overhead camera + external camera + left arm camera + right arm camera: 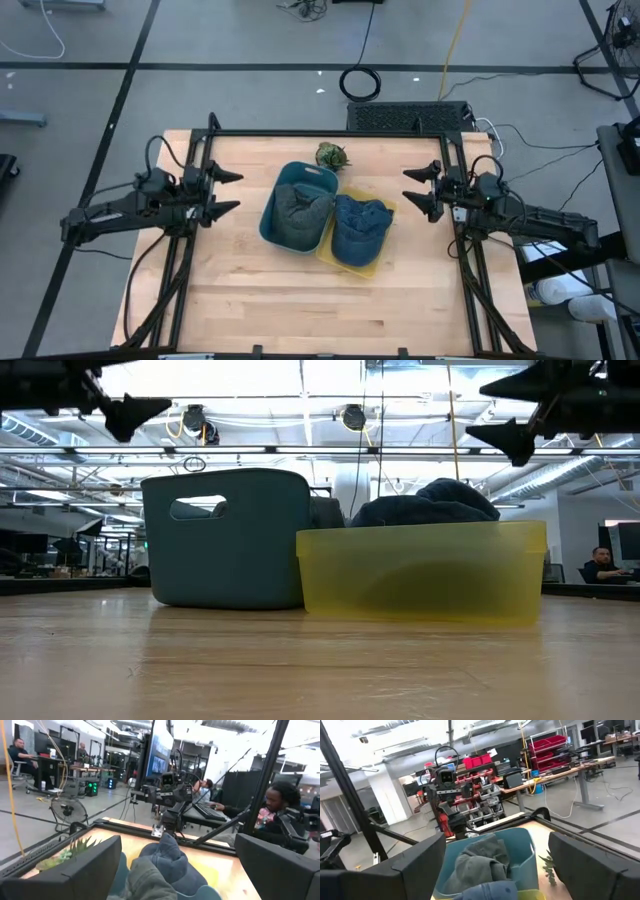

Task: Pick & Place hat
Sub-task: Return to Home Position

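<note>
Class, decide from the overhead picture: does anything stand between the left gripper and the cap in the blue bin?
Nothing visible: only bare table lies between the left gripper and the blue bin, whose wall surrounds the cap.

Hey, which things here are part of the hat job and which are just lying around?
Job: blue bin, dark cap inside it, yellow bin, blue cap inside it, left claw and right claw, both open and empty.
Lying about: small green plant beside the blue bin, cable coil on the floor.
</note>
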